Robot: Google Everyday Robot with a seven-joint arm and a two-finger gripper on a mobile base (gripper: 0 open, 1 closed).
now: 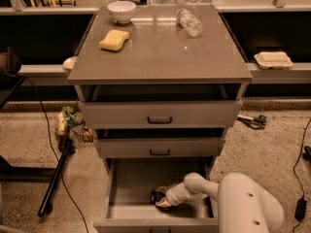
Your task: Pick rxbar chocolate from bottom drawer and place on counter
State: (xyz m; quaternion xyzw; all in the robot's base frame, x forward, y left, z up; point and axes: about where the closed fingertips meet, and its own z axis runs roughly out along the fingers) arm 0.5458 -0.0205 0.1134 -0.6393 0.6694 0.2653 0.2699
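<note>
The bottom drawer [126,186] stands pulled out at the foot of the grey cabinet, grey inside. My white arm reaches down into it from the lower right. The gripper [159,199] is at the drawer floor, near the front middle. A small dark thing with a pale patch, the rxbar chocolate [156,196], lies right at the gripper's tip, mostly covered by it. The counter [160,47] is the glossy grey-brown top of the cabinet, far above the gripper.
On the counter lie a yellow sponge [114,40], a white bowl [121,9] and a tipped clear bottle [189,22]. The two upper drawers [159,114] are slightly open above the arm. A black pole [55,178] and cables lie on the floor left.
</note>
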